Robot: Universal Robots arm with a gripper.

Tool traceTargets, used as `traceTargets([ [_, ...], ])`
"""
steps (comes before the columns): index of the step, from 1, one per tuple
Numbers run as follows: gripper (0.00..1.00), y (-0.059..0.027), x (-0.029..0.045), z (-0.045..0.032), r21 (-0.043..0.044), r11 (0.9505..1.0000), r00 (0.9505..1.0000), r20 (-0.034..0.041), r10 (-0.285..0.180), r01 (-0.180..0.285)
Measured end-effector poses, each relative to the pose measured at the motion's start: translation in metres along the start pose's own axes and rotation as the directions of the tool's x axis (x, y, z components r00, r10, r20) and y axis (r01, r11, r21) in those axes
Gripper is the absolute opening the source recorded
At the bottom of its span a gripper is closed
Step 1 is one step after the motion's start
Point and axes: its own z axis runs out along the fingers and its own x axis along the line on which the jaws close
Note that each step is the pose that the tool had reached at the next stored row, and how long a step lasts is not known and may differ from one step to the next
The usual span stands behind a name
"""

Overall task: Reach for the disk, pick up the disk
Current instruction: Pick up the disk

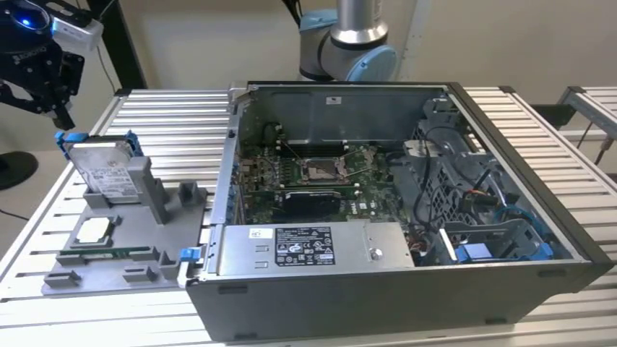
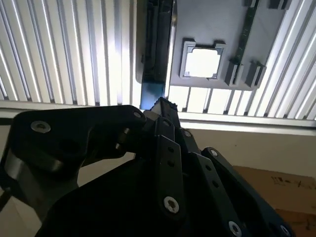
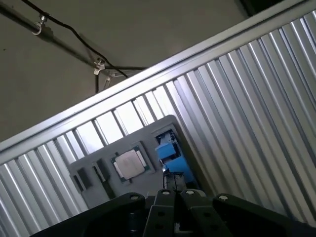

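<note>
Black pincer (image 1: 63, 121) hovers just above the blue-framed silver metal hard disk (image 1: 101, 170), standing on edge directly beneath it; its fingers are closed.

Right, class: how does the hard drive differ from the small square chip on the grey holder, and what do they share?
The hard drive stands on edge in a slot; the chip lies flat in a recess. The hard drive is bigger and oblong; the chip small and square. The hard drive has a blue frame and white label; the chip is bare. Both are silver, on one grey holder.
</note>
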Motion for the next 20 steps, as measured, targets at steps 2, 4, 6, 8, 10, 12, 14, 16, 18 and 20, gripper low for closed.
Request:
traceTargets([
  [2, 0.0, 0.0, 0.0, 0.0001, 0.0004, 0.9994, 0.9994, -0.0008, -0.036, 0.036],
  [4, 0.0, 0.0, 0.0, 0.0, 0.0007, 0.9974, 0.9974, -0.0019, -0.072, 0.072],
  [6, 0.0, 0.0, 0.0, 0.0, 0.0011, 0.9943, 0.9943, -0.0028, -0.107, 0.107],
  [8, 0.0, 0.0, 0.0, 0.0, 0.0015, 0.9898, 0.9898, -0.0038, -0.143, 0.143],
  [10, 0.0, 0.0, 0.0, 0.0, 0.0019, 0.984, 0.984, -0.0047, -0.178, 0.178],
  [12, 0.0, 0.0, 0.0, 0.0, 0.0023, 0.9778, 0.9778, -0.0049, -0.209, 0.209],
  [14, 0.0, 0.0, -0.0001, 0.0, 0.0022, 0.977, 0.977, -0.0045, -0.213, 0.213],
  [16, 0.0, 0.0, 0.0, 0.0, 0.0022, 0.977, 0.977, -0.0043, -0.213, 0.213],
  [18, 0.0, 0.0, 0.0, 0.0, 0.0022, 0.977, 0.977, -0.0042, -0.213, 0.213],
  [20, 0.0, 0.0, 0.0, 0.0, 0.0022, 0.977, 0.977, -0.0043, -0.213, 0.213],
])
